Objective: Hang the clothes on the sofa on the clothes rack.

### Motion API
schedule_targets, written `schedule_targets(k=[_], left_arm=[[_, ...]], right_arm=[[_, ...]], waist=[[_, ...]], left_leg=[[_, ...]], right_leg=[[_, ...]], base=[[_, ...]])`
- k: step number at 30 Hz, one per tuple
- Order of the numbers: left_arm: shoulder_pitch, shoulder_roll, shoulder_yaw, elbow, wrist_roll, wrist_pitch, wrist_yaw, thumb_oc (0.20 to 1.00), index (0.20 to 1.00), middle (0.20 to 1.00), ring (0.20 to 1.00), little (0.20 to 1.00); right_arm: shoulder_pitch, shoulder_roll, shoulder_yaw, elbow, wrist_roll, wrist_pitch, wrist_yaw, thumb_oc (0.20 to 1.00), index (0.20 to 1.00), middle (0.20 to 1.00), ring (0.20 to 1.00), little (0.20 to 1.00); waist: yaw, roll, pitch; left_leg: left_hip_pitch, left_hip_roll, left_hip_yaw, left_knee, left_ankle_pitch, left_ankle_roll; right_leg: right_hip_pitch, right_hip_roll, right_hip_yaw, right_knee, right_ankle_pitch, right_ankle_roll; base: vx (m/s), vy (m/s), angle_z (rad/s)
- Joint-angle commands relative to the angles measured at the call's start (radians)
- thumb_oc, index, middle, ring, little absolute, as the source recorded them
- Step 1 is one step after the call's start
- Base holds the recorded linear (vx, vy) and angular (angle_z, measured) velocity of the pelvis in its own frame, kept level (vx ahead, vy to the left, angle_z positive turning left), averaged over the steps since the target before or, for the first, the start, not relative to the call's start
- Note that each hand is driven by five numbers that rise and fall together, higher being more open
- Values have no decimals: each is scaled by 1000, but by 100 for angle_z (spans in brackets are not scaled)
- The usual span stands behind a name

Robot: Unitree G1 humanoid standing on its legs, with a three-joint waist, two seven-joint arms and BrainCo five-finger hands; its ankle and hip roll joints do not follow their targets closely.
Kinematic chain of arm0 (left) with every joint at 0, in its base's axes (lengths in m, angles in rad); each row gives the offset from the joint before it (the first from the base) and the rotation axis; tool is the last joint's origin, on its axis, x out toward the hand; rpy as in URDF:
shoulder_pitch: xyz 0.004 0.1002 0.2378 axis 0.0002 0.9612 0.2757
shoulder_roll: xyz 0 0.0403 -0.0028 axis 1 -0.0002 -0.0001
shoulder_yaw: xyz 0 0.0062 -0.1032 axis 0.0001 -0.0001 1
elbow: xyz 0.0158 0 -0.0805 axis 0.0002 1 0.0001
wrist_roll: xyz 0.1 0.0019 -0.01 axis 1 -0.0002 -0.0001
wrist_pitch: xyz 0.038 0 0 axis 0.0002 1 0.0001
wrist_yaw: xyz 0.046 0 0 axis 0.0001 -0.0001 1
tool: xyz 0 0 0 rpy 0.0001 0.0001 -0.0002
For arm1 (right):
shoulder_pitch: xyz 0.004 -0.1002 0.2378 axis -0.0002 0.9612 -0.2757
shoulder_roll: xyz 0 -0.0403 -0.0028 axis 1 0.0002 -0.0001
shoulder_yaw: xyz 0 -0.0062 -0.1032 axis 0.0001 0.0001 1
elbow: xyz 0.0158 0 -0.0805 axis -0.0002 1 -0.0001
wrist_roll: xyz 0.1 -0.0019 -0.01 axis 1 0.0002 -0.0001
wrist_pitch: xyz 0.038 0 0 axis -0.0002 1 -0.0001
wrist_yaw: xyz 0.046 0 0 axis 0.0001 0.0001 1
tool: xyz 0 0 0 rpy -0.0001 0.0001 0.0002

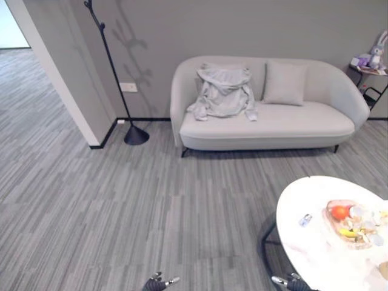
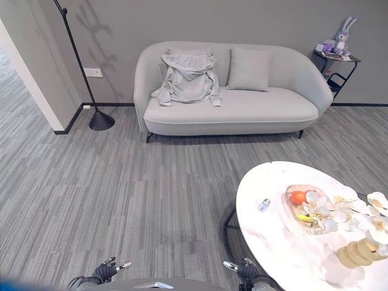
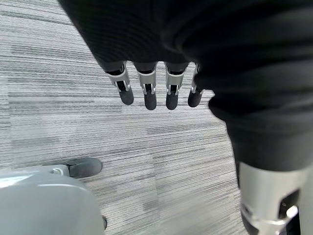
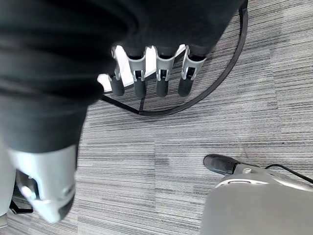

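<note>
A light grey garment (image 1: 223, 91) lies crumpled against the backrest on the left part of a pale sofa (image 1: 291, 124) across the room. The clothes rack (image 1: 109, 66), a thin black pole on a round base, stands by the wall to the sofa's left. My left hand (image 1: 159, 282) and right hand (image 1: 290, 282) hang low at the bottom edge, far from the sofa. In the left wrist view the left fingers (image 3: 148, 90) are straight over bare carpet. The right fingers (image 4: 146, 78) are straight too, above the table's black ring base (image 4: 215, 83). Both hands hold nothing.
A round white table (image 1: 321, 242) with a tray of fruit (image 1: 351, 221) stands close on my right. A grey cushion (image 1: 285, 83) rests on the sofa, and a shelf with a plush rabbit (image 1: 377, 53) is at the far right. A wall corner (image 1: 73, 91) juts out left of the rack.
</note>
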Motion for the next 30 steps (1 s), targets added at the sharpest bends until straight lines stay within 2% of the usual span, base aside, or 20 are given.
schedule_targets(k=[1, 12, 15, 19, 20, 21, 22, 24, 25, 26, 27, 28, 29, 30], left_arm=[[-107, -4, -28, 40, 17, -37, 6, 1000, 1000, 1000, 1000, 1000], [-116, -1, -33, 36, 14, -38, 9, 1000, 1000, 1000, 1000, 1000], [-117, 1, -34, 29, 10, -38, 10, 1000, 1000, 1000, 1000, 1000], [-128, 9, -33, 24, 8, -35, 7, 1000, 1000, 1000, 1000, 1000], [-126, 11, -31, 25, 9, -33, 6, 1000, 1000, 1000, 1000, 1000], [-128, 14, -28, 23, 12, -30, 4, 1000, 1000, 1000, 1000, 1000], [-128, 14, -28, 24, 12, -30, 4, 1000, 1000, 1000, 1000, 1000], [-131, 17, -35, 25, 17, -28, 2, 1000, 1000, 1000, 1000, 1000], [-131, 18, -37, 23, 18, -29, 1, 1000, 1000, 1000, 1000, 1000], [-135, 21, -42, 21, 20, -32, 1, 1000, 1000, 1000, 1000, 1000], [-135, 21, -42, 21, 20, -33, 1, 1000, 1000, 1000, 1000, 1000], [-142, 22, -47, 22, 21, -35, 2, 1000, 1000, 1000, 1000, 1000], [-147, 22, -53, 17, 23, -37, 3, 1000, 1000, 1000, 1000, 1000], [-147, 22, -53, 17, 23, -37, 3, 1000, 1000, 1000, 1000, 1000]], right_arm=[[-73, -22, 25, 8, -42, -8, 5, 1000, 1000, 1000, 1000, 1000], [-92, -22, 30, 13, -43, -2, 6, 1000, 1000, 1000, 1000, 1000], [-103, -21, 31, 13, -42, 0, 5, 1000, 1000, 1000, 1000, 1000], [-126, -23, 21, 9, -31, -2, 6, 1000, 1000, 1000, 1000, 1000], [-128, -23, 19, 7, -30, -2, 7, 1000, 1000, 1000, 1000, 1000], [-129, -26, 13, 12, -29, -1, 8, 1000, 1000, 1000, 1000, 1000], [-130, -26, 13, 12, -29, -1, 8, 1000, 1000, 1000, 1000, 1000], [-124, -25, 8, 8, -23, -2, 7, 1000, 1000, 1000, 1000, 1000], [-119, -25, 4, 9, -19, -3, 7, 1000, 1000, 1000, 1000, 1000], [-113, -30, -1, 9, -17, -2, 7, 1000, 1000, 1000, 1000, 1000], [-112, -30, -1, 9, -17, -2, 7, 1000, 1000, 1000, 1000, 1000], [-113, -33, -4, 13, -15, -3, 6, 1000, 1000, 1000, 1000, 1000], [-113, -38, -6, 19, -13, -1, 5, 1000, 1000, 1000, 1000, 1000], [-113, -38, -6, 19, -13, -1, 5, 1000, 1000, 1000, 1000, 1000]], waist=[[9, 21, 45], [18, 16, 56], [25, 16, 63], [31, 28, 88], [29, 32, 93], [23, 36, 112], [23, 35, 112], [14, 44, 127], [10, 48, 131], [-1, 52, 130], [-1, 53, 132], [-9, 53, 131], [-24, 43, 135], [-25, 47, 139]], left_leg=[[22, 24, 24, 11, -52, -51], [1, 5, 25, 11, -58, -31], [-11, -5, 19, 11, -59, -16], [-17, -19, 8, 16, -67, 15], [-11, -21, 3, 19, -73, 22], [8, -30, -4, 25, -85, 40], [7, -31, -3, 26, -85, 41], [24, -28, -13, 32, -94, 49], [34, -26, -19, 35, -99, 49], [59, -25, -35, 27, -114, 43], [62, -24, -36, 26, -115, 43], [72, -25, -47, 22, -125, 37], [97, -29, -66, 13, -142, 25], [103, -25, -68, 13, -144, 25]], right_leg=[[38, -94, 1, 16, -54, 141], [14, -111, 15, 18, -39, 154], [-16, -119, 25, 56, -40, 161], [-120, -123, 50, 255, -68, 175], [-157, -129, 57, 327, -60, 176], [-213, -141, 58, 454, -7, 178], [-214, -142, 59, 456, -8, 179], [-270, -143, 62, 571, 26, 175], [-289, -145, 63, 589, 29, 170], [-321, -133, 70, 538, 14, 160], [-318, -132, 69, 539, 12, 160], [-331, -124, 76, 475, 3, 158], [-337, -121, 91, 302, 28, 171], [-328, -118, 87, 295, 30, 170]], base=[[13, 39, 0], [16, 50, -1], [4, 71, -4], [-6, 116, -13], [58, 166, -27], [47, 115, -21], [60, 112, -10], [106, 72, 12], [260, 34, 10], [211, 5, 2], [245, -29, 9], [268, -86, 19], [271, -85, 15], [281, -101, 9]])
